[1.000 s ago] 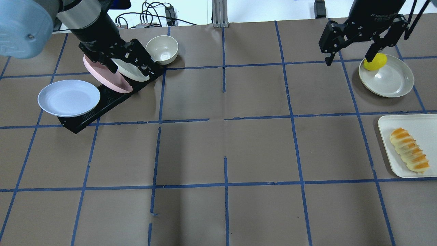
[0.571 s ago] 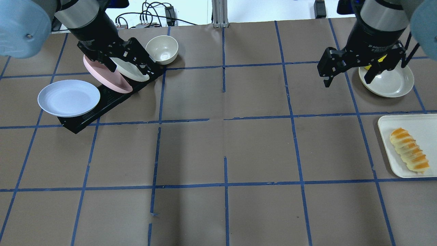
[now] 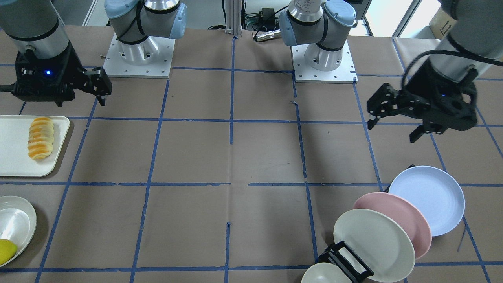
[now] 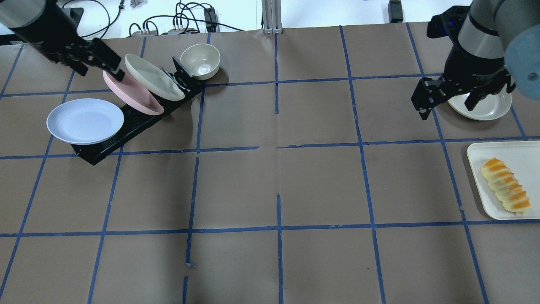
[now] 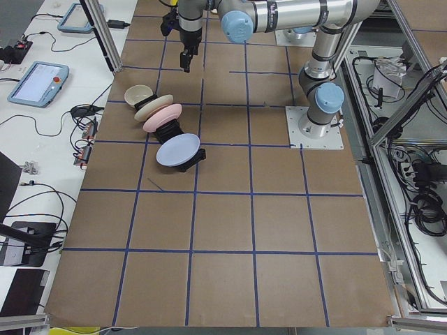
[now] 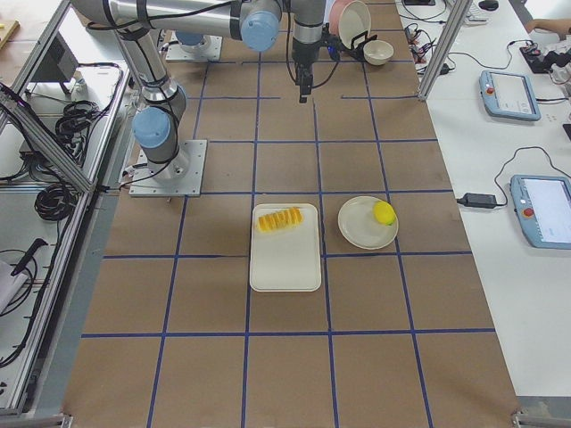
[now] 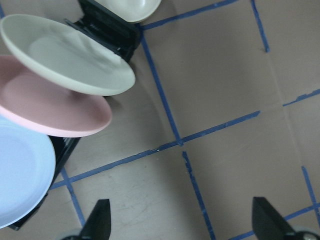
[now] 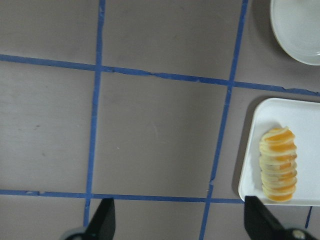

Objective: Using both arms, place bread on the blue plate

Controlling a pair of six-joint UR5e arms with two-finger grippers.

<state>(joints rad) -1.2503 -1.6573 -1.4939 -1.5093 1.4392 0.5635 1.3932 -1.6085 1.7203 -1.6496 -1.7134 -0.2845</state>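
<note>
**Both grippers wide open and empty, bread on its tray**

From where I stand, the bread (image 4: 506, 185) lies on a cream tray (image 4: 523, 156) at the worktop's right edge, about halfway along it. The loaf runs roughly across the tray's width. The right gripper (image 4: 447, 109) hangs above the worktop, to the left of the tray, short of a round cream dish (image 4: 489, 107) that holds a lemon (image 3: 7, 251). Its jaws are spread wide and grip nothing. The bread is well apart from it, off to the right.

Near the far left corner a black rack (image 4: 126, 126) carries three tilted plates in a row. The blue plate (image 4: 85, 120) sits at the end nearest the robot, then a pink plate (image 4: 135, 99), then a cream-white plate (image 4: 154, 82). The left gripper (image 3: 392, 131) hovers above the rack area, jaws spread wide too, holding nothing and touching no plate.
</note>
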